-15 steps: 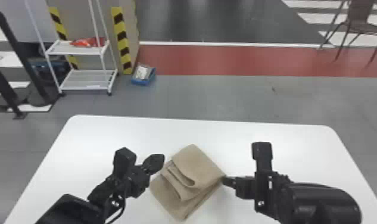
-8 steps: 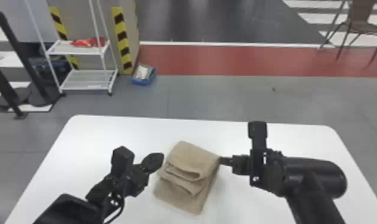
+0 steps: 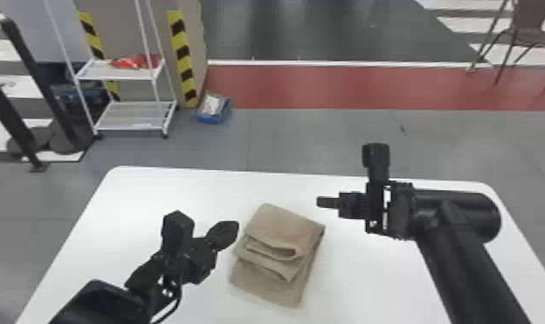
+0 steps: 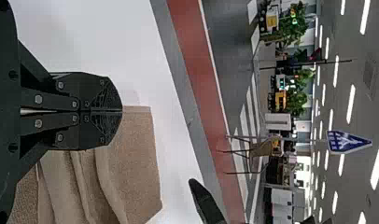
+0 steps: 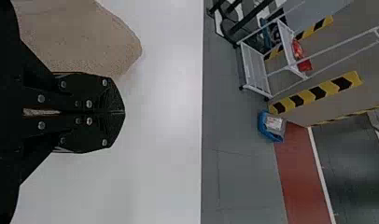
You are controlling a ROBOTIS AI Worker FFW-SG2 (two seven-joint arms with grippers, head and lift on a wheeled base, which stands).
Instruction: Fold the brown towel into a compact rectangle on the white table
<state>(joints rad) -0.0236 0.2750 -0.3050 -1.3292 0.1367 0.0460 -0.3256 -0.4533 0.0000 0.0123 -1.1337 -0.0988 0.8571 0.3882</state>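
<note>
Both claws closed beside a folded towel

The left gripper (image 3: 236,228) has its fingers pressed together, gripping nothing visible, at the towel's left side. The right gripper (image 3: 320,201) is closed and empty, apart from the towel's right corner. Between them, the brown towel (image 3: 284,226) lies in uneven stacked layers on the white table (image 3: 370,280), short of its far edge and well in from both side edges. Beyond the table's far left corner stand a white shelf cart (image 3: 133,118) and a blue bin (image 3: 213,117).
</note>
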